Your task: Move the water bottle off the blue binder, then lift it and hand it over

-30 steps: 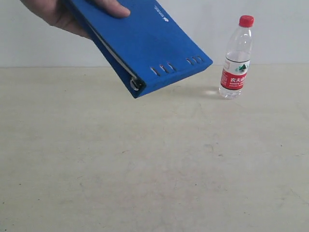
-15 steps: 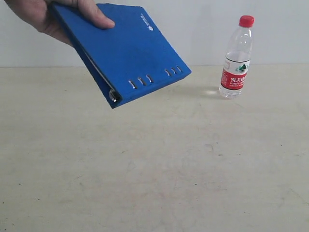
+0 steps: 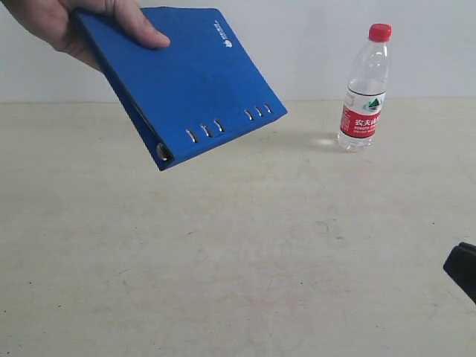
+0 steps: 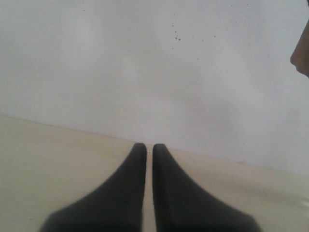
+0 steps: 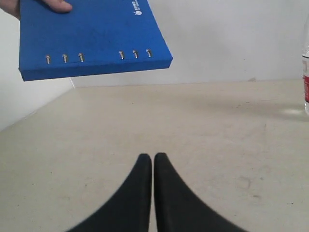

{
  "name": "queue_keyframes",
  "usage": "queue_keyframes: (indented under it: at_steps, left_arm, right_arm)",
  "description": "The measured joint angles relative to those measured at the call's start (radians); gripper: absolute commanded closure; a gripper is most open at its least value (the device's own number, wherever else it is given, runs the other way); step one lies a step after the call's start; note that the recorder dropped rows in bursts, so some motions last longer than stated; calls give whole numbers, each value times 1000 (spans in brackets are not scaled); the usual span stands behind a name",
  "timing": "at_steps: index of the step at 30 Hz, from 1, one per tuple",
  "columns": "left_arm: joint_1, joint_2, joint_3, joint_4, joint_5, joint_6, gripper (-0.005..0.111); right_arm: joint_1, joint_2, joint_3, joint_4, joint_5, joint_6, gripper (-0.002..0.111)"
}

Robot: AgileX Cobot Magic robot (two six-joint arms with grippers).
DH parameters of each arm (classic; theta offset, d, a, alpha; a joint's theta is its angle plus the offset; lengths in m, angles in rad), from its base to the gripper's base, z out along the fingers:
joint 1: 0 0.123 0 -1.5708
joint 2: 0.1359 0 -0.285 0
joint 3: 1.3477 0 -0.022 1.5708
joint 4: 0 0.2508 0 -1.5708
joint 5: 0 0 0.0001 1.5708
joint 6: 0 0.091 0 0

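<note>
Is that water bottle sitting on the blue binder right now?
No, the water bottle stands upright on the table by itself, while a person's hand holds the blue binder tilted in the air apart from it.

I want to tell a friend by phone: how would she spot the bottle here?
Start at the wide beige table before the pale wall. Near its back edge, on the right of the overall view, the bottle stands upright, alone. It is clear plastic with a red cap and red-and-white label, unlike the flat blue binder a hand holds in the air to its left.
</note>
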Motion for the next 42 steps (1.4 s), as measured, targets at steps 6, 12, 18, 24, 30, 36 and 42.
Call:
queue_keyframes:
  at_steps: [6,12,18,24,30,36,42]
  left_arm:
    - [0,0,0,0,0,0,102]
    - [0,0,0,0,-2,0,102]
    - [0,0,4,0,-2,0,102]
    - [0,0,4,0,-2,0,102]
    - [0,0,4,0,-2,0,102]
    - [0,0,4,0,-2,0,102]
    - [0,0,4,0,-2,0,102]
  right_arm:
    - [0,0,0,0,3,16,109]
    - [-60,-115,-21,80,25,38,109]
    - [-200,-143,-239,127,282,-139,109]
    - [-229,-146,-451,148,442,-421,109]
    - [-233,-146,-544,156,389,-572,109]
    - [-237,-146,-519,85,150,-498,109]
    - [-237,-142,-389,-957,-76,636,109]
